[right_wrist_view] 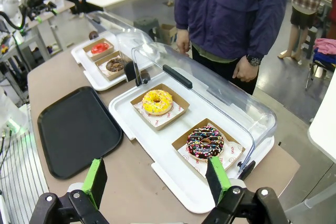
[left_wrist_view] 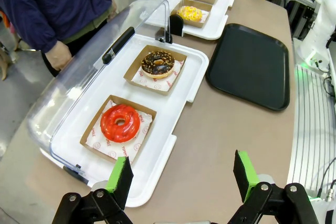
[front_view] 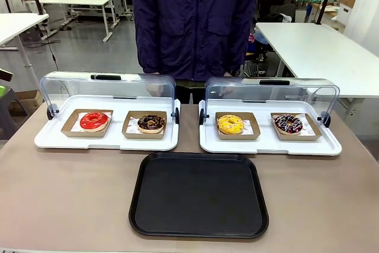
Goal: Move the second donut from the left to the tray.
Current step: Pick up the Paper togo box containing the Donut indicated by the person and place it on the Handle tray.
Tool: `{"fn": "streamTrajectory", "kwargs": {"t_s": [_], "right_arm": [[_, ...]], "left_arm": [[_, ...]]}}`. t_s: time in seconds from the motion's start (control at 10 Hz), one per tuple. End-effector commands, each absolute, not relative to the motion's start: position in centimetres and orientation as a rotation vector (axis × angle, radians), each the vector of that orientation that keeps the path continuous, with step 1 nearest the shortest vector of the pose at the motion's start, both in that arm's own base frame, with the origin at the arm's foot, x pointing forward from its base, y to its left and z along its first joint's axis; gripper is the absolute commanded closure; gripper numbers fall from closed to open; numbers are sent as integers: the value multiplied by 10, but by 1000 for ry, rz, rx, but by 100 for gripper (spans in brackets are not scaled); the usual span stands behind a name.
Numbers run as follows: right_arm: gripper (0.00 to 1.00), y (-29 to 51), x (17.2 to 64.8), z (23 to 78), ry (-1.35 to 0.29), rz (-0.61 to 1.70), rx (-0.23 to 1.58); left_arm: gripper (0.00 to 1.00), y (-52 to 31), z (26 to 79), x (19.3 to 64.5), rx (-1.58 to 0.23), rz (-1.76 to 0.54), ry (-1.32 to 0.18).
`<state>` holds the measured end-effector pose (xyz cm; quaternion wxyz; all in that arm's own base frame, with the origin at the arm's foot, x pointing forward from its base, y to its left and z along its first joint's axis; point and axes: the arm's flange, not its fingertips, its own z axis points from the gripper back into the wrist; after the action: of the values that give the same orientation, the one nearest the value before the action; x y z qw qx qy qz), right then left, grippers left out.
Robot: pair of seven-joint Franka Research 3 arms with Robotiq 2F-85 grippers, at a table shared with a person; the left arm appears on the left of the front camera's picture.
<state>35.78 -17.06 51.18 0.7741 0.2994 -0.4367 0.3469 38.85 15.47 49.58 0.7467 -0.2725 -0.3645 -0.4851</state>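
Note:
The second donut from the left (front_view: 151, 122) (left_wrist_view: 157, 63) (right_wrist_view: 115, 65) is chocolate-glazed with tan crumbs, in a brown cardboard holder on the left white tray. The black tray (front_view: 199, 194) (left_wrist_view: 251, 64) (right_wrist_view: 75, 129) lies bare at the table's front middle. My left gripper (left_wrist_view: 182, 178) hangs open above the table's left end, nearest the red donut (left_wrist_view: 120, 123), with nothing between its fingers. My right gripper (right_wrist_view: 156, 176) is open too, above the right end beside the sprinkled donut (right_wrist_view: 205, 142). Both are apart from the donuts.
Two white trays (front_view: 106, 141) (front_view: 269, 146) with raised clear domed lids hold a red donut (front_view: 94, 121), a yellow donut (front_view: 230, 124) and a sprinkled donut (front_view: 288, 124). A person in a dark blue jacket (front_view: 194, 22) stands at the far side, hands down.

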Motion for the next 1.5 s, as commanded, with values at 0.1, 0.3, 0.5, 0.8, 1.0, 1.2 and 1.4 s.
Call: {"fn": "streamTrajectory", "kwargs": {"t_s": [0.1,0.3,0.5,0.8,1.0,1.2,1.4], "right_arm": [[0,-171,362,512,-981,768,649],[0,-171,362,512,-981,768,649],[0,-171,362,512,-981,768,649],[0,-171,362,512,-981,768,649],[0,-171,362,512,-981,768,649],[0,-171,362,512,-981,768,649],[0,-171,362,512,-981,768,649]], "left_arm": [[0,157,497,388,-607,-1077,-816],[0,157,497,388,-607,-1077,-816],[0,157,497,388,-607,-1077,-816],[0,157,497,388,-607,-1077,-816],[0,157,497,388,-607,-1077,-816],[0,157,497,388,-607,-1077,-816],[0,157,497,388,-607,-1077,-816]]}}
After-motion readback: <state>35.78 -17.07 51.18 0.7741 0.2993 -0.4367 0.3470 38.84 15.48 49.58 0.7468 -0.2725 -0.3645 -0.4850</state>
